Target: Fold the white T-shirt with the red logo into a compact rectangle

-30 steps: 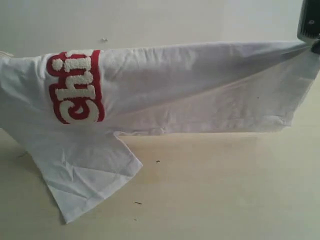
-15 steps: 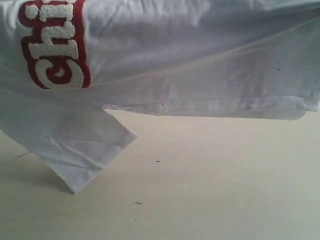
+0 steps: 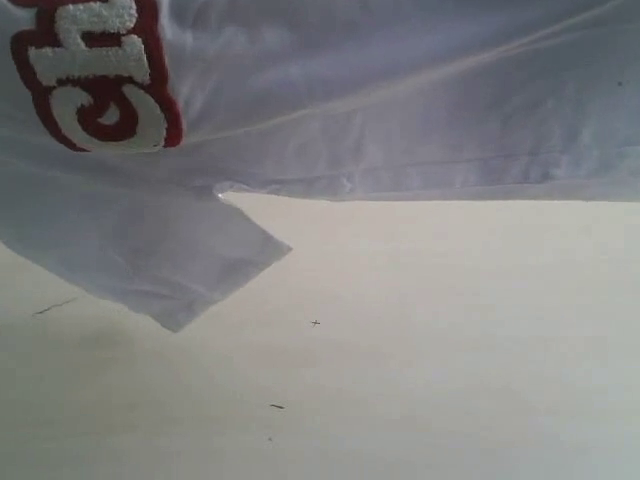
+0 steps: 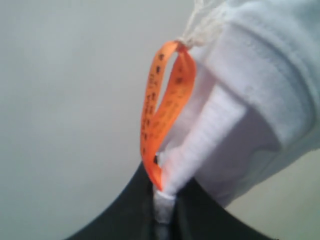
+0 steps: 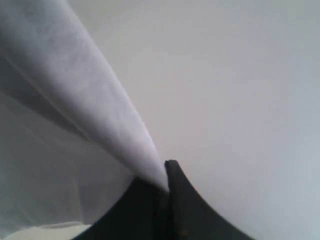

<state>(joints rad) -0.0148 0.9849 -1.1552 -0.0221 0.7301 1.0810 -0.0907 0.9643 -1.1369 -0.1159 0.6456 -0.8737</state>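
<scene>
T-shirt (image 3: 400,110) is hanging in the air above the table (image 3: 450,350), stretched between both grippers, not lying on it. Left gripper (image 4: 161,200) is pinching tight on the ribbed collar right beside the orange tag (image 4: 162,115). Right gripper (image 5: 167,182) is clamping tight on a bunched fold of cloth at the other end, probably the hem side. Long axis is running sideways, collar toward the left arm, so the logo (image 3: 95,75) is sitting turned on its side. One sleeve (image 3: 170,260) is dangling toward the table; contact unclear. Cloth is looking light, soft and floppy, creasing easily and sagging between the grips; not fragile. Best holds are seamed edges: collar, shoulders, hem corners.
</scene>
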